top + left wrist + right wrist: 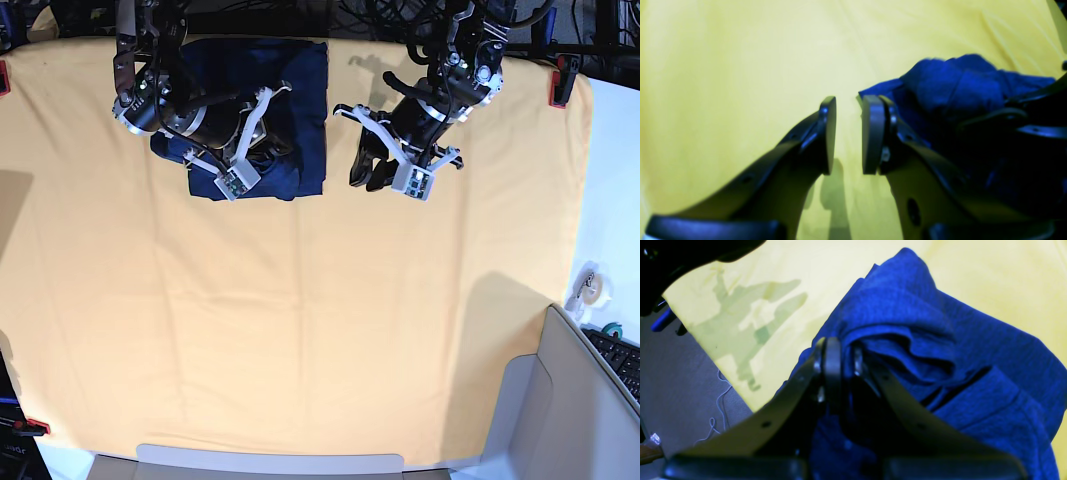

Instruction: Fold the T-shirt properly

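Observation:
The T-shirt [300, 110] lies as a dark navy bundle at the back of the table, left of the middle. In the right wrist view its cloth [940, 340] is bunched in thick folds, and my right gripper [844, 356] is shut on a fold of it. My left gripper [848, 133] hangs just beside the shirt's edge [957, 83], over bare yellow cloth. Its fingers [828, 133] stand apart with nothing between them. In the base view the left gripper [368, 168] is to the right of the shirt, not touching it.
A yellow-orange table cloth [300, 320] covers the table, held by red clamps [556, 86] at the corners. The table's back edge and grey floor [676, 383] are close to my right gripper. A tape roll [590, 285], a keyboard [622, 358] and a grey box [545, 400] sit at the right.

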`<state>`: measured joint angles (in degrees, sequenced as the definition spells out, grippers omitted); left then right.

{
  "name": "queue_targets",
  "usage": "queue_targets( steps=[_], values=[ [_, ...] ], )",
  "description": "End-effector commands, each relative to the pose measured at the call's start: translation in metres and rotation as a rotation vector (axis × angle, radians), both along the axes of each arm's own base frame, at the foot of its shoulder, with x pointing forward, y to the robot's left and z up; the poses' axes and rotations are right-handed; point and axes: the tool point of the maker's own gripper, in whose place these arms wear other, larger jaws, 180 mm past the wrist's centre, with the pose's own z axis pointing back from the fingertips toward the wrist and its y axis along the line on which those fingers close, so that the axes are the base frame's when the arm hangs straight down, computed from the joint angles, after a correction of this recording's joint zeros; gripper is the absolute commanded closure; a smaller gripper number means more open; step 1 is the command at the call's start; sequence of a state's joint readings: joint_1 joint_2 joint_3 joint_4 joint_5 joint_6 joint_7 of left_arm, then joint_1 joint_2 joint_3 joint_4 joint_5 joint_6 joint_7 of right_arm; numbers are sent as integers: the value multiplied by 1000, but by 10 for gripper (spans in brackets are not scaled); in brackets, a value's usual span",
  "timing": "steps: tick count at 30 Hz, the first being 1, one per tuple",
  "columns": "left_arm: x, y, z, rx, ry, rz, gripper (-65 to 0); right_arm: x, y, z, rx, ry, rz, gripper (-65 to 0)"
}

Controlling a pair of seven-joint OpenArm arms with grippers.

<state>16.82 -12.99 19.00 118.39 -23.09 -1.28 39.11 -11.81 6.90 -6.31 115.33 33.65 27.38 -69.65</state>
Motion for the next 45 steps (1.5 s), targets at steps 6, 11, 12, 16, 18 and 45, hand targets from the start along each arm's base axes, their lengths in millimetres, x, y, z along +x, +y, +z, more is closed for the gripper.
queue_targets(
  steps=[6,11,12,16,18,45],
  values=[
    [5,-2,13,-19,-49,2,-137,2,4,10,36,-28,-1,-368],
    [5,-2,13,-19,-48,2,-137,2,4,10,36,-28,-2,-383],
    [5,-2,13,-19,-48,2,-137,2,4,10,36,-28,-2,-383],
    [5,-1,12,-17,-43,3,-137,2,4,10,36,-28,-2,-373],
    [4,-1,11,-17,-42,3,-137,2,4,10,36,-28,-2,-303],
    [5,0,6,-10,-26,6,-137,3,4,9,35,-27,-5,-310]
  ],
)
